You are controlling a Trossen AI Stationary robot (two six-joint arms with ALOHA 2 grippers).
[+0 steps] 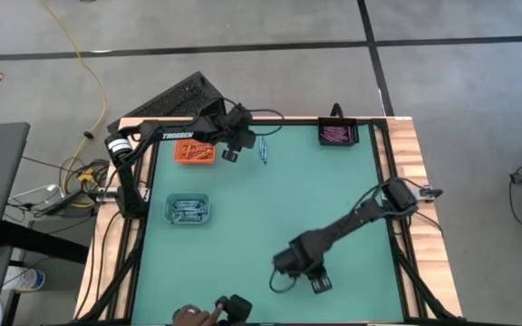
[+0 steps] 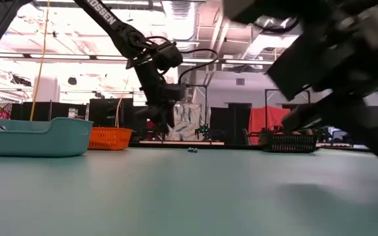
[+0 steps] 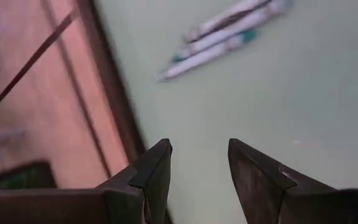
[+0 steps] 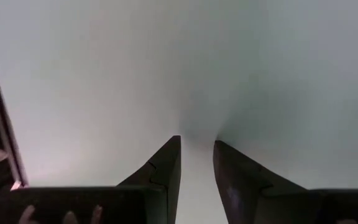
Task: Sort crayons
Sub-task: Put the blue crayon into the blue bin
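Observation:
A small bunch of blue-grey crayons (image 1: 264, 149) lies loose on the green mat near the far edge; the low view shows these crayons (image 2: 192, 149) too. My left gripper (image 1: 232, 156) hovers just left of them, open, pointing down, with nothing between its fingers (image 3: 197, 146); the crayons (image 3: 222, 37) lie ahead of it. Orange crayons fill the orange tray (image 1: 194, 152), blue-grey ones the teal tray (image 1: 188, 208), purple ones the black tray (image 1: 338, 134). My right gripper (image 1: 320, 283) hangs over bare mat near the front edge, open and empty (image 4: 196, 140).
The mat's dark rim and wooden border (image 3: 55, 106) run close beside my left gripper. A person's hand (image 1: 188, 315) holds a dark object at the table's near edge. Bare mat lies between the trays and my right arm (image 1: 352, 222).

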